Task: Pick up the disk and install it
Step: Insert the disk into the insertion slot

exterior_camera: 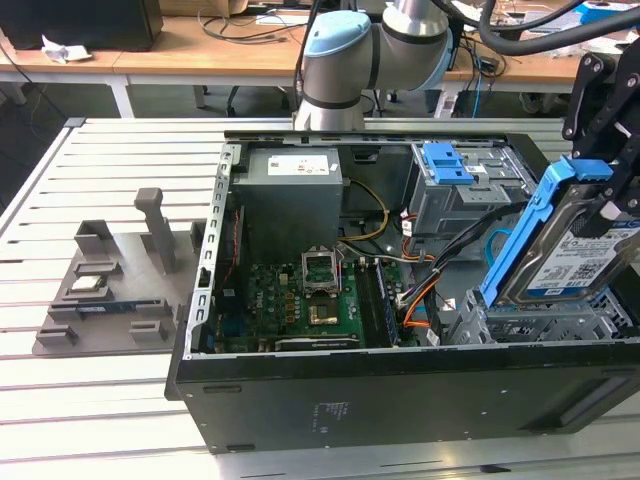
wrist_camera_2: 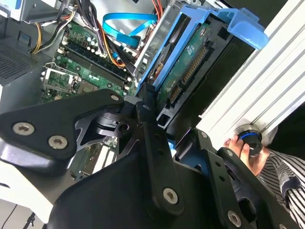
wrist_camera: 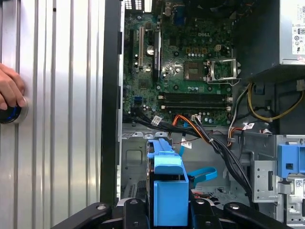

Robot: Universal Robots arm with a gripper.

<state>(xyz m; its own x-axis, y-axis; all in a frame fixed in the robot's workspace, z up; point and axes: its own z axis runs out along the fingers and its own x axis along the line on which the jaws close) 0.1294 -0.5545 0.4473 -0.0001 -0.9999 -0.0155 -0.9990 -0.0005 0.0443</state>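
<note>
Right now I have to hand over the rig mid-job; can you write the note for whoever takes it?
End effector: shut on the flat silver-grey metal disk with blue plastic bracket, held tilted over the grey metal drive cage at the exterior view's right of the open black computer case.
Done: disk picked up.
Left: disk not yet seated in the cage.
Note: a person's hand rests on a round knob on the slatted table.

Slatted metal bench (exterior_camera: 120, 400): open PC case (exterior_camera: 380, 400), grey fixture (exterior_camera: 110, 290).
</note>
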